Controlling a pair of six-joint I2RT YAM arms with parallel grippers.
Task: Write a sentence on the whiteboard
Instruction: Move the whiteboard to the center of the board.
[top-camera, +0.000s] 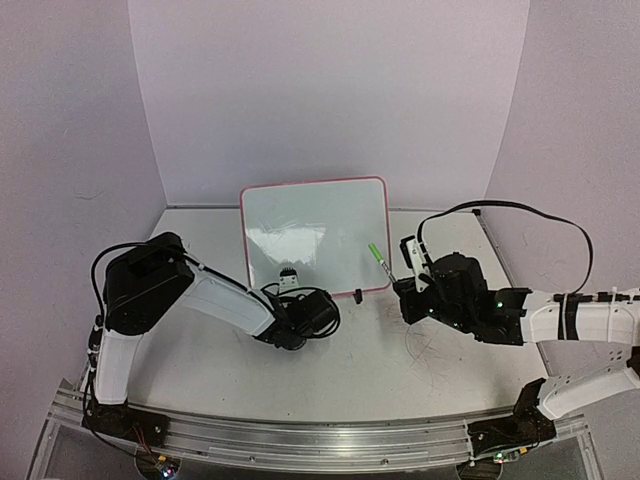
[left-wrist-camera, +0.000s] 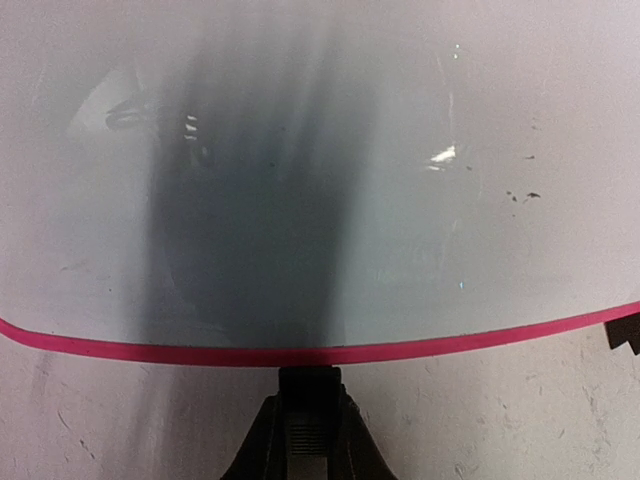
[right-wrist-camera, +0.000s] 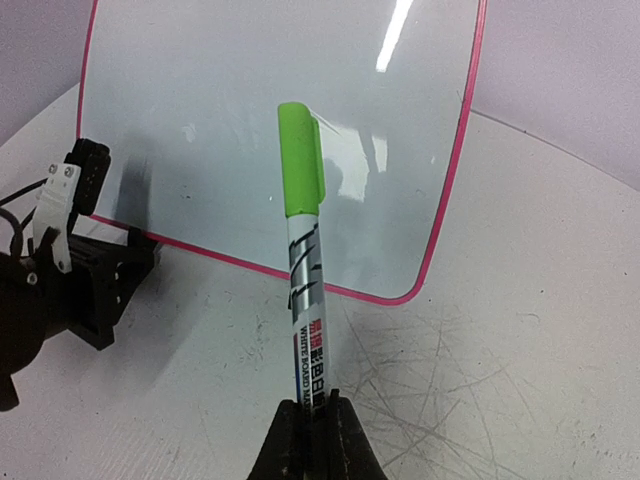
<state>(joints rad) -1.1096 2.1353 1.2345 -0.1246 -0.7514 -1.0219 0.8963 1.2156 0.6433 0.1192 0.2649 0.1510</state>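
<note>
The whiteboard (top-camera: 315, 225) (left-wrist-camera: 400, 250) (right-wrist-camera: 220, 120) stands tilted back on the table, glossy white with a pink-red rim. Its face shows only glare and reflections; the sentence is not in view. My left gripper (top-camera: 290, 285) (left-wrist-camera: 308, 400) sits at the board's lower edge, shut on a black clip foot (left-wrist-camera: 308, 380). To the right of the board, my right gripper (top-camera: 400, 283) (right-wrist-camera: 315, 405) is shut on a whiteboard marker (top-camera: 377, 254) (right-wrist-camera: 305, 290). The marker's green cap (right-wrist-camera: 300, 160) is on and points up in front of the board's lower right part.
A second black clip foot (top-camera: 357, 294) (left-wrist-camera: 625, 330) sits under the board's right corner. Grey scribble scratches (top-camera: 430, 350) (right-wrist-camera: 480, 390) mark the tabletop by the right arm. Pale walls close in behind and on both sides. A black cable (top-camera: 520, 208) loops above the right arm.
</note>
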